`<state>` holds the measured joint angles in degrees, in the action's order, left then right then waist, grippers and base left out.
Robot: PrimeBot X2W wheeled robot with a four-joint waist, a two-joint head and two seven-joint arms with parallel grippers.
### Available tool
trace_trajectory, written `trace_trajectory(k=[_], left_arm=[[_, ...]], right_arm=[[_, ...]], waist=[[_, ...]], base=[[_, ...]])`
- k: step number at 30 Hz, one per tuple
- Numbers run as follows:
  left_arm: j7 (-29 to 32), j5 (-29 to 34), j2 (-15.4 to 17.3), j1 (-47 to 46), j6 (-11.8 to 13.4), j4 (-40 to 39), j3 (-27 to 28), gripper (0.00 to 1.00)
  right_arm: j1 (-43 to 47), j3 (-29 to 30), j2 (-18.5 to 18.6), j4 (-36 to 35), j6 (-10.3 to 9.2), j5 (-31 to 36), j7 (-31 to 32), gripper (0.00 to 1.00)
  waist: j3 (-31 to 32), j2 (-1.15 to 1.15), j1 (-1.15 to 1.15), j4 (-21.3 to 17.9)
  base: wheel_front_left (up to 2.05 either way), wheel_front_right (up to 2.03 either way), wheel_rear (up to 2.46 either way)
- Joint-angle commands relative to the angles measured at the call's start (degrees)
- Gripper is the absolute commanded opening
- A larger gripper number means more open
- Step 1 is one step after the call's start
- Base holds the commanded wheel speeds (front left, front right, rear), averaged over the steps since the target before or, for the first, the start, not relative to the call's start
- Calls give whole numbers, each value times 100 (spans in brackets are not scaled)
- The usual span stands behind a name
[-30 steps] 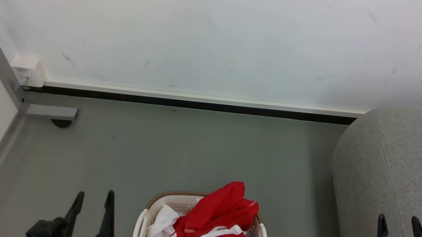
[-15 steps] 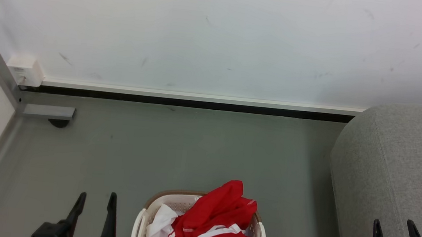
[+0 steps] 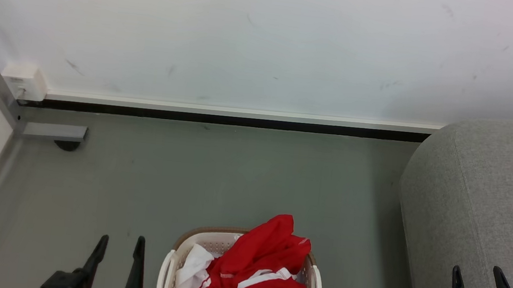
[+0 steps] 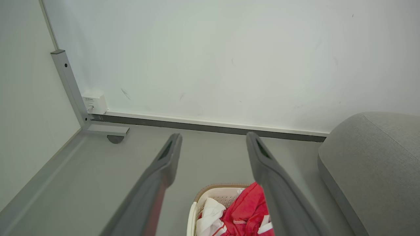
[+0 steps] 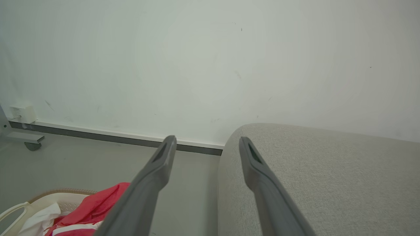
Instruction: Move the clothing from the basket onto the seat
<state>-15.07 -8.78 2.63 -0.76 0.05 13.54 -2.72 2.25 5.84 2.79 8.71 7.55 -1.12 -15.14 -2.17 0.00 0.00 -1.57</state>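
Left jaws: apart, empty, just left of the basket [image 3: 213, 240]. Right jaws: apart, empty, beside the seat [image 3: 484, 196]. The clothing [image 3: 268, 259] lies heaped in the basket on the floor [image 3: 215, 173], with a red fold peaking above the rim.

Judgement: light, limp, slick sports fabric. It will drape and trail, and pieces may drag out together. You should pinch the raised red fold deep enough to gather several layers, then lift well clear of the rim.
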Motion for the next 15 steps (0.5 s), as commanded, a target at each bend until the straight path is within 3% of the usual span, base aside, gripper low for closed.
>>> trace_trajectory(k=[1,7,15], left_arm=[[-16,-16,45,5,1,16,9,100],[-15,44,45,-105,-58,42,-23,100],[-11,253,40,-685,-353,302,-348,100]], right_arm=[[-49,-5,21,0,-12,-6,-2,100],[-138,-25,21,-55,-12,-34,-2,100],[-511,-39,20,-208,-12,-68,-2,100]], waist=[[-22,0,0,-10],[-184,0,0,-67],[-883,0,0,-242]], base=[[0,0,0],[0,0,0],[0,0,0]])
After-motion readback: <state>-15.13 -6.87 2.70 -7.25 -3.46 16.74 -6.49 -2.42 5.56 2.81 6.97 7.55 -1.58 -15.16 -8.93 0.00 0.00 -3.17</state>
